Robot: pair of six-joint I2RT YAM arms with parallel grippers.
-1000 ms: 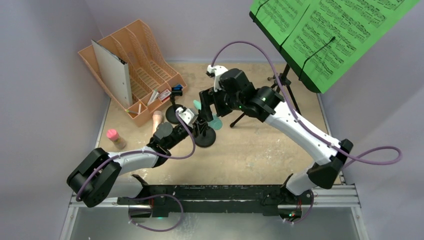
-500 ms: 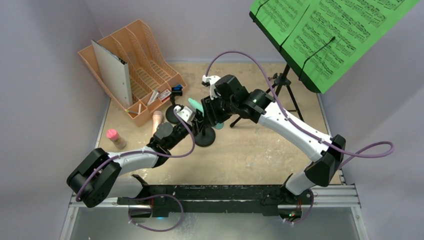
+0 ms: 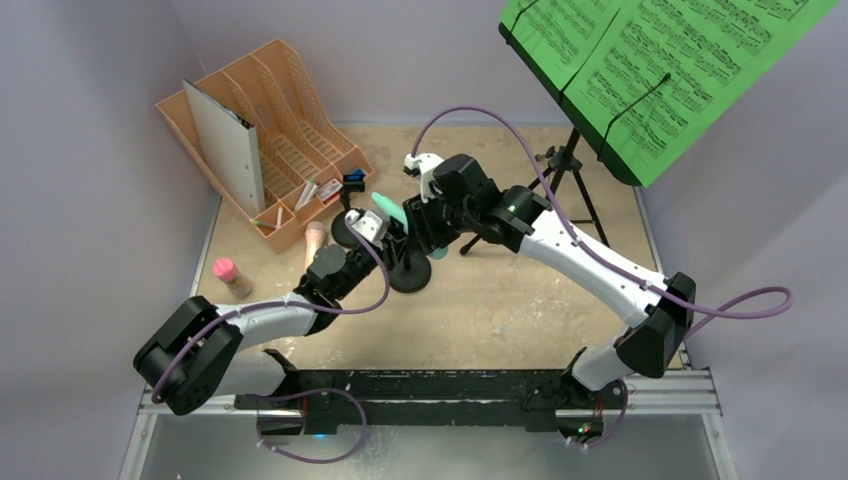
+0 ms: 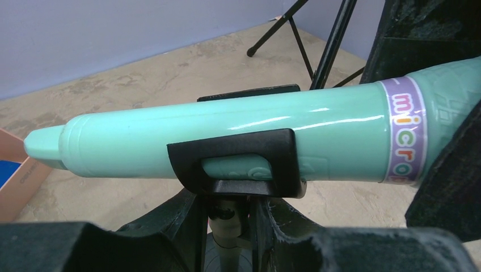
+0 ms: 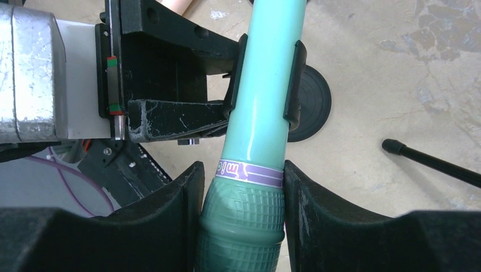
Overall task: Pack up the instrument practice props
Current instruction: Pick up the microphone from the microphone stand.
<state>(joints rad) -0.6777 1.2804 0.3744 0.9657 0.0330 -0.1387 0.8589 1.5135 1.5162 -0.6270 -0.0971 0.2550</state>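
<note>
Mid-table, clip pole point(image 4: 232, 164) cradles teal microphone point(image 4: 227, 122); orange rack point(image 3: 300, 105) holds grey binder point(image 3: 225, 140).

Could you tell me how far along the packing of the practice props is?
Done: nothing looks packed yet. In hand: the right hand grips the teal toy microphone, which sits in its clip, while the left hand grips that clip pole. Left: the second clip pole, the tripod music stand and its green sheet music.
</note>
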